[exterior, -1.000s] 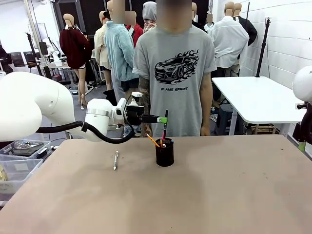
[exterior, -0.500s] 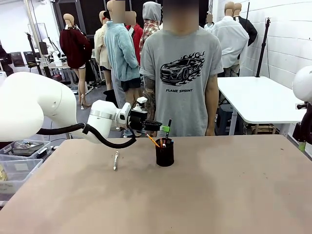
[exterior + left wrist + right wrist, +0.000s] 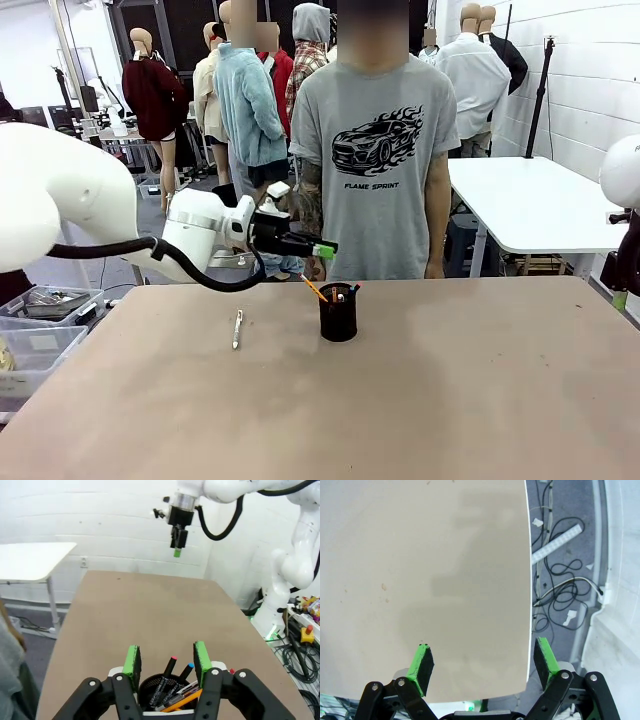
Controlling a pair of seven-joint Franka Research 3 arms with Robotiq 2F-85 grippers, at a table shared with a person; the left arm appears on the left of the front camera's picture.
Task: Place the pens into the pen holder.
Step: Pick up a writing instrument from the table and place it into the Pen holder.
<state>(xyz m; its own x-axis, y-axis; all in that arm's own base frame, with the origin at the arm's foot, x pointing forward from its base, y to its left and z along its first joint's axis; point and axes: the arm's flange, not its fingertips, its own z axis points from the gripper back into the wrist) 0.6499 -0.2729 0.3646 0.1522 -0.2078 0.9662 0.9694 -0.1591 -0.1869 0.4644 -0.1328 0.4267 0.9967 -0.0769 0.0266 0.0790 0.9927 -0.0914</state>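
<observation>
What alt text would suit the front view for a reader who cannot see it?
The left gripper hovers empty just above a black mesh pen holder with pens in it. One silver pen lies on the table to its left; a person in a grey T-shirt stands behind.

Pens (image 3: 335,293): lower halves hidden inside pen holder (image 3: 338,318); its base (left wrist view) blocked by left hand (image 3: 166,653).

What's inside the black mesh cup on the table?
In the cup stand an orange pencil, a pink-tipped black pen and a blue-tipped one. Their lower ends are hidden by its wall.
</observation>
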